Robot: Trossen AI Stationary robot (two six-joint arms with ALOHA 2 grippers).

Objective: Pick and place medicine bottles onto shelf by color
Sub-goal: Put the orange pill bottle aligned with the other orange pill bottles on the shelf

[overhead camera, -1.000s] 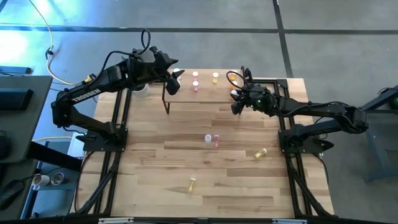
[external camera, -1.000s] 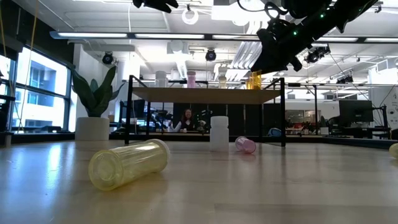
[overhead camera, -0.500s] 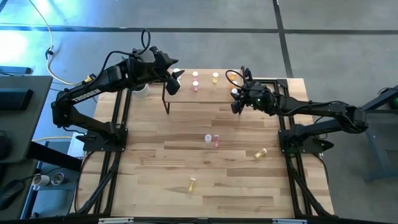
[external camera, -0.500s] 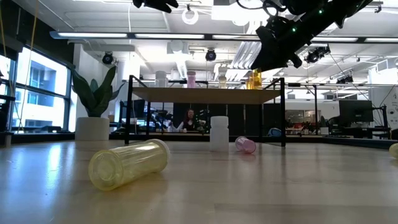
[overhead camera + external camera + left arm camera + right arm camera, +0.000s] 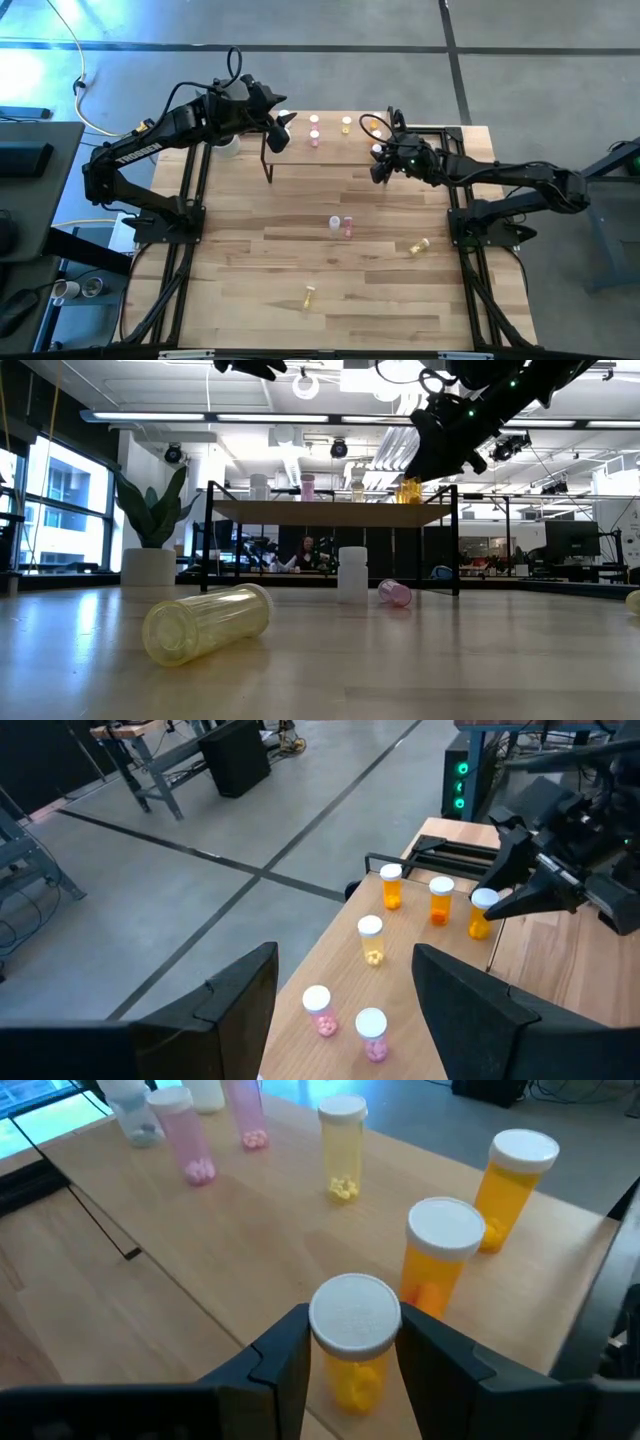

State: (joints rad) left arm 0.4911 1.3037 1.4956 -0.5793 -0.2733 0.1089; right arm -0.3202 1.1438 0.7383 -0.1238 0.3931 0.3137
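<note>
My right gripper [image 5: 378,163] is shut on an orange medicine bottle [image 5: 354,1335] with a white cap, over the right end of the shelf [image 5: 320,155]. On the shelf stand two more orange bottles [image 5: 440,1255] [image 5: 515,1175], a pale yellow one [image 5: 343,1145] and two pink ones [image 5: 190,1140] [image 5: 245,1115]. My left gripper [image 5: 345,965] hangs open and empty above the shelf's left end. On the table a white bottle [image 5: 334,224] stands, while a pink one [image 5: 348,228] and two yellow ones [image 5: 415,246] [image 5: 308,296] lie on their sides. My right gripper pinches the orange bottle between its two fingers at the sides of the white cap [image 5: 322,1325]. The fingers come from the table's right side, slanting down. The bottle stays upright. Whether its base rests on the shelf board or hangs just above it, I cannot tell.
The shelf [image 5: 330,512] stands on thin black legs [image 5: 208,540] near the table's far edge. Bare shelf board [image 5: 220,1250] lies in front of the standing bottles. The table's middle and near part holds only the scattered bottles; a large yellow one [image 5: 205,622] lies nearest the low camera.
</note>
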